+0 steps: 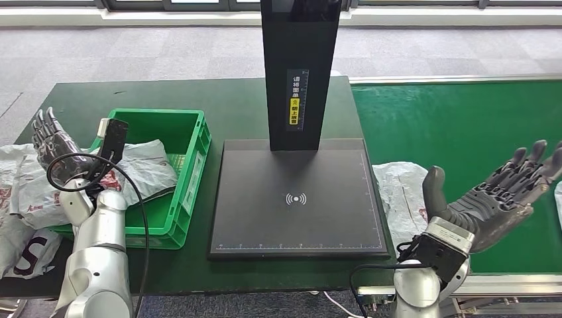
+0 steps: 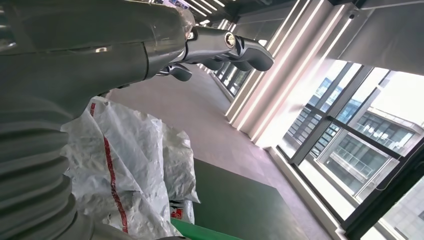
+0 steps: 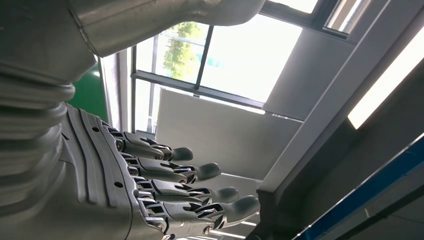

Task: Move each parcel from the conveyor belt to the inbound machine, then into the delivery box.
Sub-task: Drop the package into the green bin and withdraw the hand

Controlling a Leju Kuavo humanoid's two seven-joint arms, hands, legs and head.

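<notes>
We see one parcel point(image 1: 399, 199) lying at the near end of the conveyor point(image 1: 464, 132), just beside the scanner's black pad point(image 1: 298, 199). Another parcel point(image 1: 142, 165) sits in the green box point(image 1: 192, 142) on the table point(image 1: 232, 99), and more white bags point(image 1: 23, 199) lie just left of the box. Our right robot hand point(image 1: 494, 195) hovers palm-up over the conveyor, fingers spread, holding nothing. Our left robot hand point(image 1: 50, 149) is raised beside the box, fingers extended and empty. The scanner's black column point(image 1: 299, 66) rises behind the pad.
</notes>
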